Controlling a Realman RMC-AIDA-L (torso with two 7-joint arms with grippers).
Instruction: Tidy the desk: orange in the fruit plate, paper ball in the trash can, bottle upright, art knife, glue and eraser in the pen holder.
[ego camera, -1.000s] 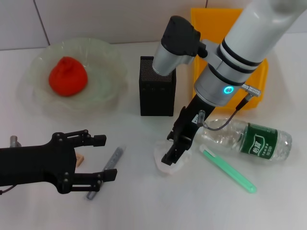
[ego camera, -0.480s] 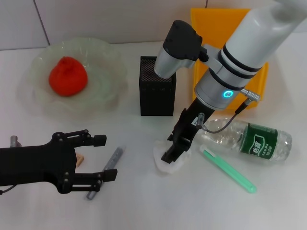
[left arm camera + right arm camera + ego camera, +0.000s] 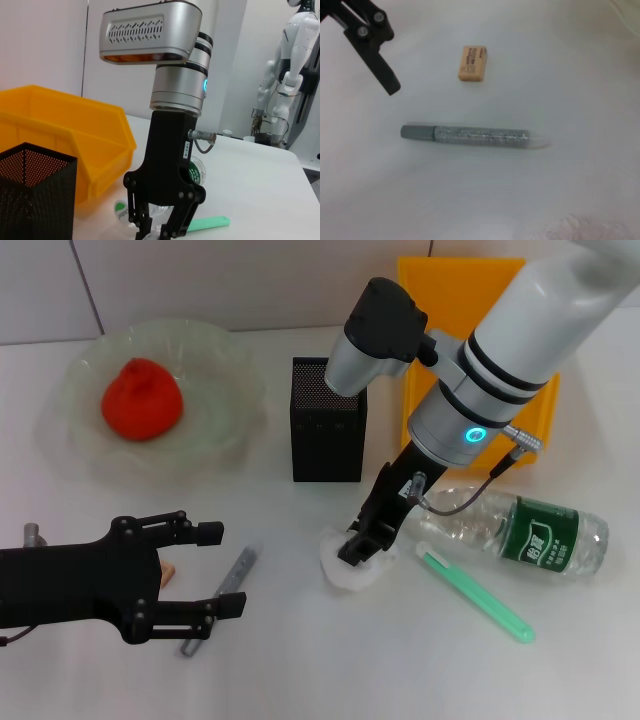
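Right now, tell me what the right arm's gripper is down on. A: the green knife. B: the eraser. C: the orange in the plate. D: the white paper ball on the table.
D: in the head view the right gripper sits on the white paper ball, its jaws closing around it, beside the lying bottle.

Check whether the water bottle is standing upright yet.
No, the bottle lies on its side on the table, beside the green art knife.
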